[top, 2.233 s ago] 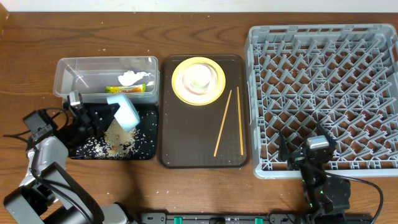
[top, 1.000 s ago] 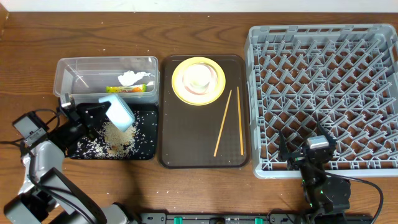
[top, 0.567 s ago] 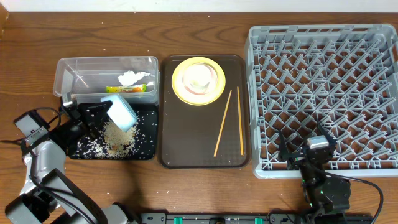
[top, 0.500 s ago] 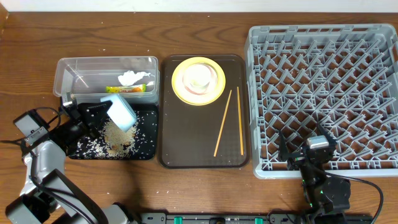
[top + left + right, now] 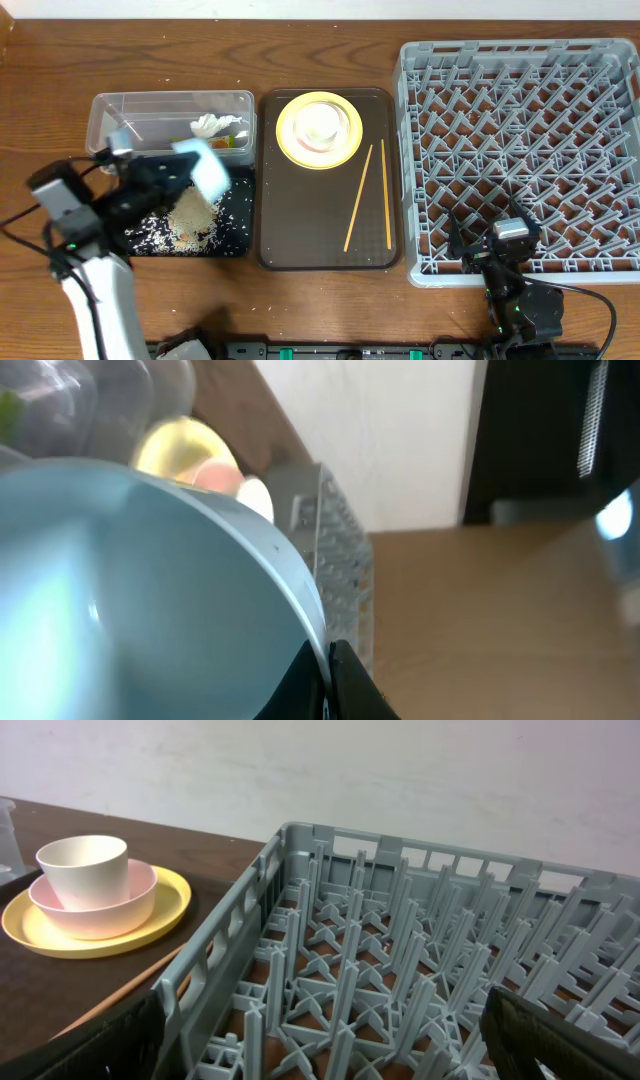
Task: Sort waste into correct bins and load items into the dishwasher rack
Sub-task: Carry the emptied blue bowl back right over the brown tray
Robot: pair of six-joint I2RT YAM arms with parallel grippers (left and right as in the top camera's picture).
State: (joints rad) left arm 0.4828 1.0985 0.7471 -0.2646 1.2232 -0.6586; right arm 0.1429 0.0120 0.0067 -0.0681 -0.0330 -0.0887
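The left gripper (image 5: 186, 172) has its jaws clenched on the rim of the light blue bowl (image 5: 207, 167). The bowl hangs tilted above the black tray (image 5: 238, 205), at the left of the surface, over a heap of rice grains (image 5: 190, 216). It looks rigid, smooth and light, probably plastic, so it may slip or swing in such a thin rim grip. Taking the rim deep, with the wall between both jaws, seems safest. The right gripper (image 5: 497, 243) rests with jaws released at the near edge of the dishwasher rack (image 5: 520, 100).
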